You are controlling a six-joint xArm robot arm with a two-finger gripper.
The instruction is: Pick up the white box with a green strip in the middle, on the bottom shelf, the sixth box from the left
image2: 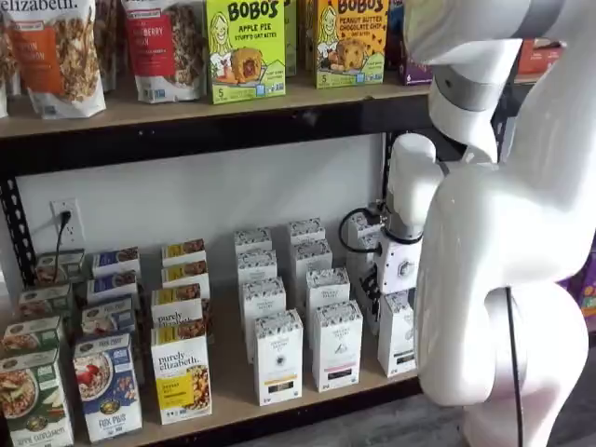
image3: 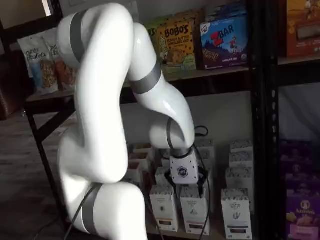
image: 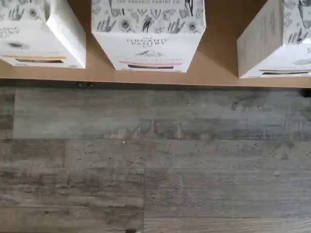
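Note:
The white box with the dark-greenish strip (image: 277, 48) stands on the tan bottom shelf (image: 218, 58), beside a like carton with a pink strip (image: 148, 43) and one with an orange strip (image: 39, 39). In both shelf views it is the rightmost front carton (image2: 396, 335) (image3: 236, 212), partly hidden by the arm in one. My gripper (image2: 384, 284) (image3: 191, 184) hangs low in front of the white cartons, over the row next to the target box. Its fingers are open. It holds nothing that I can see.
Rows of white cartons run back on the shelf (image2: 233, 382). Purely Elizabeth (image2: 182, 372) and cereal boxes (image2: 107, 386) stand to the left. A black rack post (image3: 260, 125) stands right of the cartons. Bobo's boxes (image2: 244, 47) sit on the board above. Grey plank floor (image: 155, 170) lies in front.

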